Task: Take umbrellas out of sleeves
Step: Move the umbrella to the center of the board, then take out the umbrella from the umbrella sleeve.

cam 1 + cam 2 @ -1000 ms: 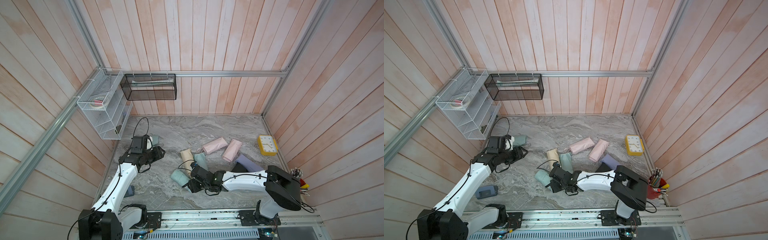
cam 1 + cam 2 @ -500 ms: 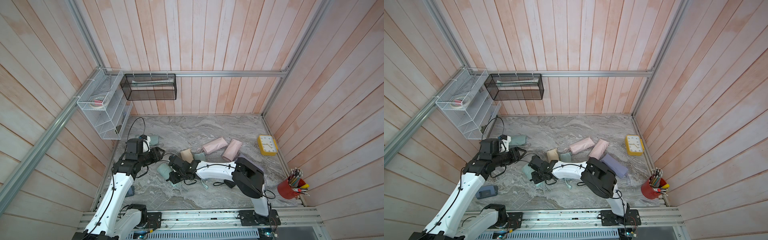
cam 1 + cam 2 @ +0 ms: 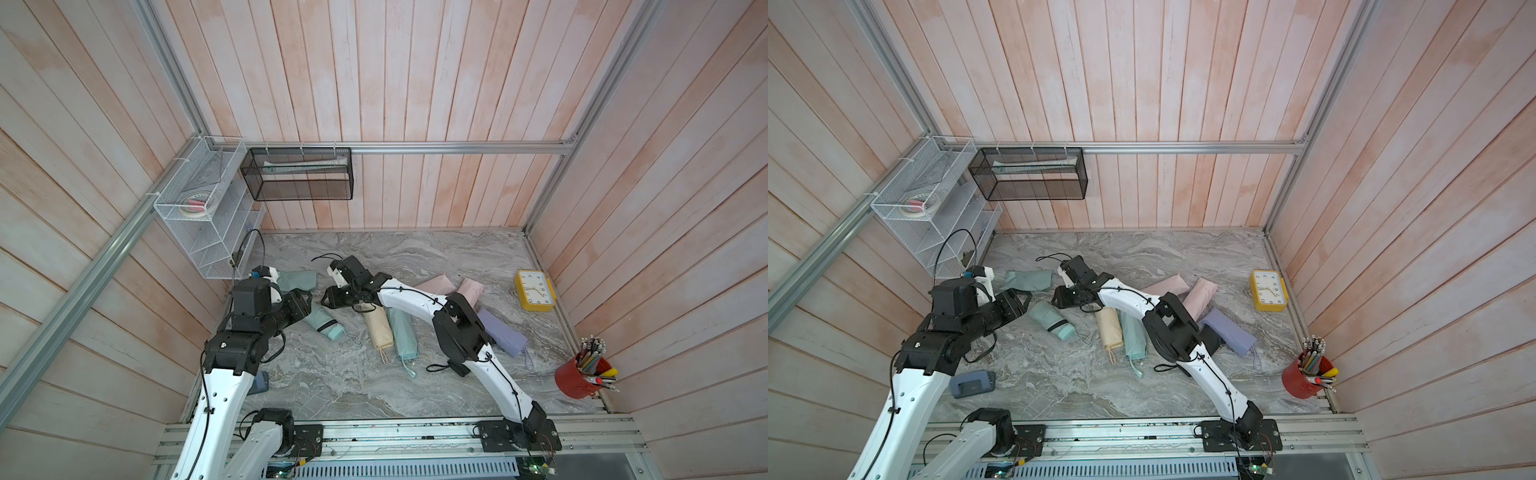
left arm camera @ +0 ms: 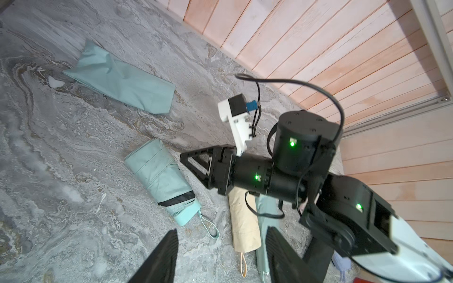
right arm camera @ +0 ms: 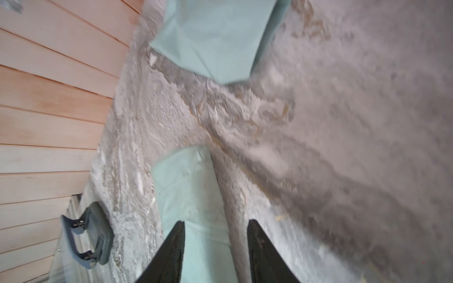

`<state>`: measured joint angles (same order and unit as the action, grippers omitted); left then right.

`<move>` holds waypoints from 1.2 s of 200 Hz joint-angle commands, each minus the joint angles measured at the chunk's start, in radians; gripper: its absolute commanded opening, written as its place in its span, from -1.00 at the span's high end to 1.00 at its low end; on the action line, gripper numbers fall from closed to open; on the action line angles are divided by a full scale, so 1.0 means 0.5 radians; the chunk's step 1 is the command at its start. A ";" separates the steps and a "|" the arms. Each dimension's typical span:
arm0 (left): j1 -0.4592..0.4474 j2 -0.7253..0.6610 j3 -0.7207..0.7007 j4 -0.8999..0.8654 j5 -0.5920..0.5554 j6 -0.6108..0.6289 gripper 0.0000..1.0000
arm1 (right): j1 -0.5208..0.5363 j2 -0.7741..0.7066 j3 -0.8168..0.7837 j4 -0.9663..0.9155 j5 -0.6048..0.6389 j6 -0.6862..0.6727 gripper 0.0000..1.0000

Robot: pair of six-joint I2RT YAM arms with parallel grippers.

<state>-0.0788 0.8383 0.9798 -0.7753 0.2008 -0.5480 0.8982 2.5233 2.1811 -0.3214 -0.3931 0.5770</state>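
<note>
Just beside mint umbrella (image 4: 161, 181), R gripper (image 5: 216, 222) jaws part-open, gripping nothing; L gripper (image 4: 221, 230) near it, wide open, empty.

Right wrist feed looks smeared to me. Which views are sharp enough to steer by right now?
Right wrist view: motion-blurred, marble table streaked, mint umbrella soft-edged. Left wrist view: sharp on that umbrella and the mint sleeve; only the near fingers look soft. Both top views: crisp, evenly lit, soft shadows, wall planks splayed by the wide lens.
</note>
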 commanded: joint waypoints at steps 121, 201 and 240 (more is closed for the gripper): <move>-0.448 0.490 -0.661 0.941 0.391 -0.219 -0.31 | -0.141 -1.815 -2.382 0.352 0.332 -0.025 -0.06; -0.453 1.179 -0.451 1.179 0.406 -0.127 -0.32 | -0.066 -1.587 -2.327 0.337 0.467 -0.026 -0.07; -0.441 1.484 -0.181 1.126 0.326 -0.096 -0.32 | -0.020 -1.608 -2.352 0.294 0.572 -0.034 -0.07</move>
<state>-0.3031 1.5284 0.8131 -0.2272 0.4061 -0.6239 0.8810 1.7206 0.9993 -0.1352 -0.1673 0.5709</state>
